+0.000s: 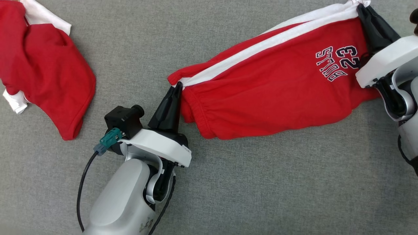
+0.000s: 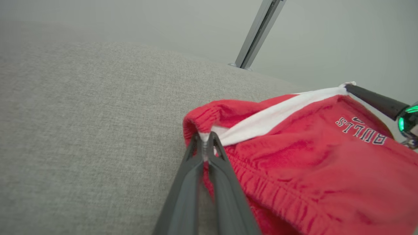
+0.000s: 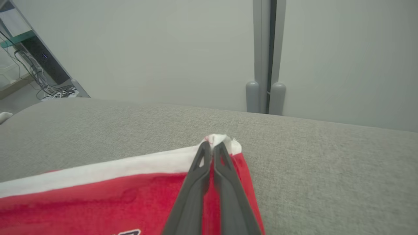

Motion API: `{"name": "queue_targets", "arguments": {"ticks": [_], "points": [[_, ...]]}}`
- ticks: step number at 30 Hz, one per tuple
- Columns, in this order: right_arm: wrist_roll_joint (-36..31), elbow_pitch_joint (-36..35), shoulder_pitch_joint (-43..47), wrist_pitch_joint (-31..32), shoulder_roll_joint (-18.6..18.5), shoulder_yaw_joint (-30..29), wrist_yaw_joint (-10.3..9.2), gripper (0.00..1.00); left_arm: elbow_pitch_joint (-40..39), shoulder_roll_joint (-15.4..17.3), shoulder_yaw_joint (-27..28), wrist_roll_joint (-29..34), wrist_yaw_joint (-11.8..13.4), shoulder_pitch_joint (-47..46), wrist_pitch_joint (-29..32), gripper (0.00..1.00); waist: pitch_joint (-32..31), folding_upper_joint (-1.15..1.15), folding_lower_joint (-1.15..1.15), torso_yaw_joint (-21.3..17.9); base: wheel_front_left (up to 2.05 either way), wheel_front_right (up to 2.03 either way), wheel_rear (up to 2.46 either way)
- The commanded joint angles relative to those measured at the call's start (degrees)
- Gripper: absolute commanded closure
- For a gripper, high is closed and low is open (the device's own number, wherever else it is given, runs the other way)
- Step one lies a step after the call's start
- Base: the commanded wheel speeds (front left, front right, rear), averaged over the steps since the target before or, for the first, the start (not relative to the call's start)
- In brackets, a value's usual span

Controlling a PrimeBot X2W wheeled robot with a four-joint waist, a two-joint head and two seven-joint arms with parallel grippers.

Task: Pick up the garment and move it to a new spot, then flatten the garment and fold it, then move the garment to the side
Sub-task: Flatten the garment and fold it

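- Across the middle and right of the grey woven fabric surface (image 1: 228, 182), red fleece shorts (image 1: 271, 91) with a white side stripe lie stretched out on a slant, the stripe running along their far edge.
- The left gripper (image 1: 178, 88) has its two dark fingers pressed together on the far-left corner of the shorts, pinching the end of the white stripe beside the gathered elastic waistband.
- The right gripper (image 1: 361, 7) is clamped the same way on the far-right corner, where the stripe bunches into a small white tuft past its fingertips.
- Black-and-white lettering, "BULLS 23", sits near the right gripper's end, upside down in the head view.
- The left-held corner stands raised off the surface; whether the near edge of the shorts touches it I cannot tell.
- A second red and white garment (image 1: 45, 71) lies crumpled at the far left, well apart from the shorts.
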Motion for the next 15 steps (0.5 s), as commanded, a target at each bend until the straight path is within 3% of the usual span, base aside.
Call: {"name": "queue_targets", "arguments": {"ticks": [1, 8, 15], "points": [[0.7, 1.0, -1.3, -1.8, -0.1, 0.6, -0.08, 0.00, 0.6, 0.2, -0.4, -0.4, 0.5, -1.5, -1.0, 0.00, 0.2, 0.00, 0.00, 0.2, 0.00, 0.00, 0.00], [0.6, 1.8, -0.2, -12.7, 0.2, 3.5, -0.05, 0.00, -3.2, 0.2, 1.5, 3.7, 4.8, -0.7, -3.2, 0.00, -1.0, 0.00, 0.00, -1.7, 0.00, 0.00, 0.00], [-2.8, -6.2, 5.0, -14.8, 0.4, -1.7, -0.04, 0.00, -14.7, 0.2, 8.5, 13.7, 8.1, 3.9, -3.2, 0.00, -3.0, 0.00, 0.00, -5.4, 0.00, 0.00, 0.00]]}}
